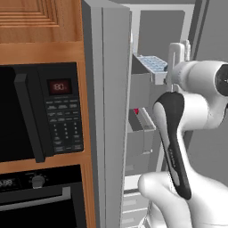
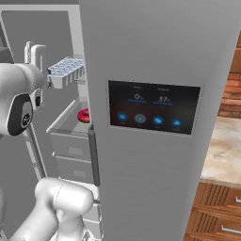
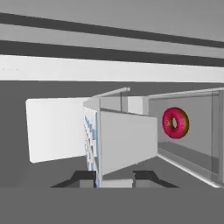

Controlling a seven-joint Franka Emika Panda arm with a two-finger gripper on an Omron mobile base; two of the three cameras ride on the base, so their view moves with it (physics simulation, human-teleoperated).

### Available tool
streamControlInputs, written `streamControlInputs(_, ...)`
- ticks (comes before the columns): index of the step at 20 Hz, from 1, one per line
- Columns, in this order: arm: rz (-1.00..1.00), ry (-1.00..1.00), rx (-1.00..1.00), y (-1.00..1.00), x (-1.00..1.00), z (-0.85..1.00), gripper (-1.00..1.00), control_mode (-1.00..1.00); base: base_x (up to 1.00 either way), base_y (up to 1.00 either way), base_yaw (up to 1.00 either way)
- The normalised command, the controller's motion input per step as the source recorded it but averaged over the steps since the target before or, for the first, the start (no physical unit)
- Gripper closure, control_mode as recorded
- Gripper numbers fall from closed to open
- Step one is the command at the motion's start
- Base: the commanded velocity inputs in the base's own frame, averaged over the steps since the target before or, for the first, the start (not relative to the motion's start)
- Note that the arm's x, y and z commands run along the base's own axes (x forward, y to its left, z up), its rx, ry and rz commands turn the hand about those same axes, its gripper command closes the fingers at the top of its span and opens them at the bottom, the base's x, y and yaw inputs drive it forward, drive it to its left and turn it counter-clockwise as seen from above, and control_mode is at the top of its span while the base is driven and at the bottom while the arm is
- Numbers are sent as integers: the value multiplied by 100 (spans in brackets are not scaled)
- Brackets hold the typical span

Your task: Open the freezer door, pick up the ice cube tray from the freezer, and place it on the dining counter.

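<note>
inside the freezer [image 2: 66, 56], the hand [image 3: 114, 178] is clamped on the ice cube tray [image 3: 92, 140], held edge-on between its fingers.

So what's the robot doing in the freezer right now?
The white arm is reaching into the open freezer. Its jaws are shut on the edge of the ice cube tray, which it holds up in the air in front of the shelves. A pink donut sits in an open drawer lower down. The tray has not yet come out to the counter.
</note>
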Motion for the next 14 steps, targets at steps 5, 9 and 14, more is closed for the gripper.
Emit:
streamControlInputs(5,3,4,0,4,-62,2,100,-100,0,0,0)
streamControlInputs(9,4,0,0,11,-66,0,100,-100,0,0,0)
streamControlInputs(14,5,0,0,0,-67,0,100,-100,0,0,0)
